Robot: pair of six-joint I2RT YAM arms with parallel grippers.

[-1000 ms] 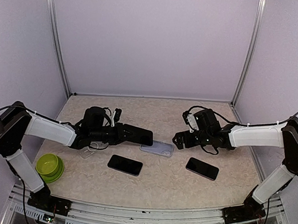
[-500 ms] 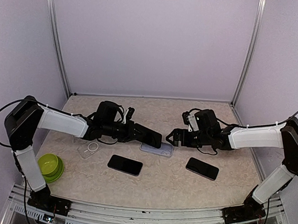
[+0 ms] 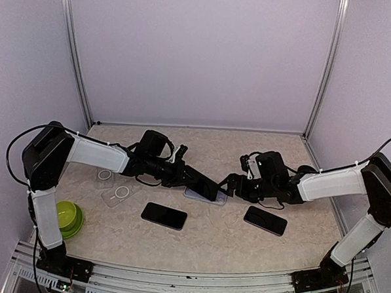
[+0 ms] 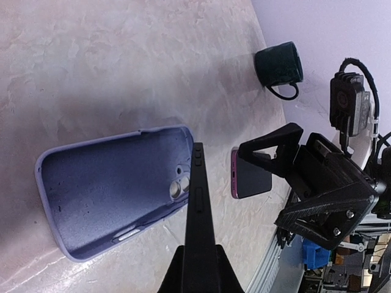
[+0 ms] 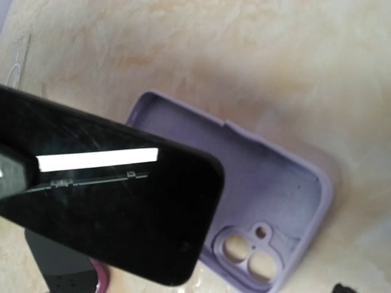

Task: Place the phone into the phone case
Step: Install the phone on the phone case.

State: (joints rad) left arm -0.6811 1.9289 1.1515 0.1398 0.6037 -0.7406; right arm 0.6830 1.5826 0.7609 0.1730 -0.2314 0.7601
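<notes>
A lavender phone case [image 3: 209, 196] lies open side up on the table; it also shows in the left wrist view [image 4: 110, 195] and in the right wrist view [image 5: 269, 195]. My left gripper [image 3: 179, 174] is shut on a black phone [image 3: 199, 181] and holds it tilted just above the case's left end. In the left wrist view the phone [image 4: 199, 207] is edge-on between my fingers [image 4: 177, 278]. In the right wrist view its dark screen [image 5: 104, 207] overlaps the case. My right gripper [image 3: 231, 184] is open and empty at the case's right end.
A second black phone [image 3: 164, 215] lies near the front. A pink-edged phone [image 3: 265, 220] lies right of it, seen too in the left wrist view [image 4: 252, 175]. Two clear cases [image 3: 117, 194] lie at the left. A green bowl [image 3: 65, 218] and a dark mug [image 4: 278, 65] stand nearby.
My left arm has reached to the right, carrying the black phone from left of the case to over it. My right gripper has dropped slightly toward the case's right end.
</notes>
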